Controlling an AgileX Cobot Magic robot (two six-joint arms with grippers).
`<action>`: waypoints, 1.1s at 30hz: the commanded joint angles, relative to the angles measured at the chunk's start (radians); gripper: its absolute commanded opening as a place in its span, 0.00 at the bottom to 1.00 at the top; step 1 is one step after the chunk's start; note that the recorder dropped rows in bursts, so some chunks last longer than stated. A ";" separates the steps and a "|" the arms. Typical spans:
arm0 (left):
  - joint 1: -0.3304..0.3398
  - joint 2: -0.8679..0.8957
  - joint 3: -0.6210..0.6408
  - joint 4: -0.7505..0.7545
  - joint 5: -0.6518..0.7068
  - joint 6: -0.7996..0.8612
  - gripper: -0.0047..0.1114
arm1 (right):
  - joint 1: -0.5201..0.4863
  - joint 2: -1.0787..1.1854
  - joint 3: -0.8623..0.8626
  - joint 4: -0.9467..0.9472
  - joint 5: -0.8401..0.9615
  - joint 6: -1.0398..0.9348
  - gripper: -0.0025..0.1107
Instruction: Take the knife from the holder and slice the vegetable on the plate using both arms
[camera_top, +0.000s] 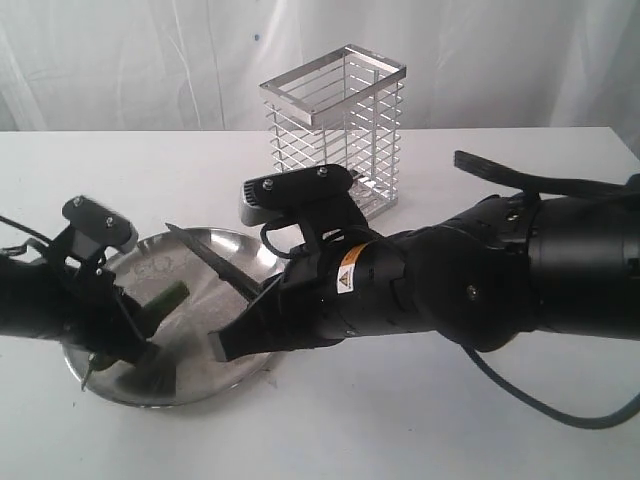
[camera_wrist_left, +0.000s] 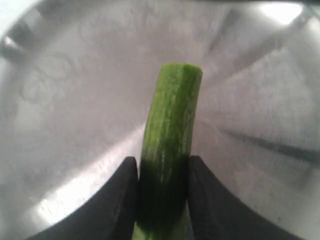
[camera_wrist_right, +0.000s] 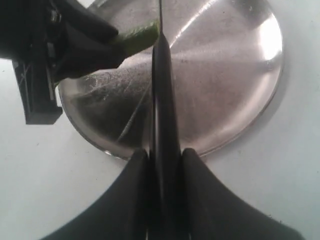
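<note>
The green vegetable is tilted over the shiny steel plate, and my left gripper is shut on its lower part. From outside, the vegetable sticks up from the left gripper at the plate's left side. My right gripper is shut on the black knife, whose blade reaches across the plate. The blade runs right past the vegetable's free end; I cannot tell whether they touch. In the exterior view the knife points left from the right gripper.
The wire holder stands at the back of the white table, behind the right arm and apart from the plate. The bulky right arm stretches in from the right edge, with a cable hanging under it.
</note>
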 joint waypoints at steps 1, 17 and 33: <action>-0.006 0.011 0.052 -0.023 0.026 -0.052 0.22 | -0.010 -0.012 -0.006 -0.018 -0.003 -0.024 0.02; -0.006 -0.109 0.028 -0.023 -0.070 -0.116 0.53 | -0.006 -0.012 -0.008 -0.014 0.155 -0.114 0.02; -0.006 -0.163 0.028 -0.086 -0.105 -0.116 0.53 | 0.035 0.040 -0.008 0.007 0.117 -0.077 0.02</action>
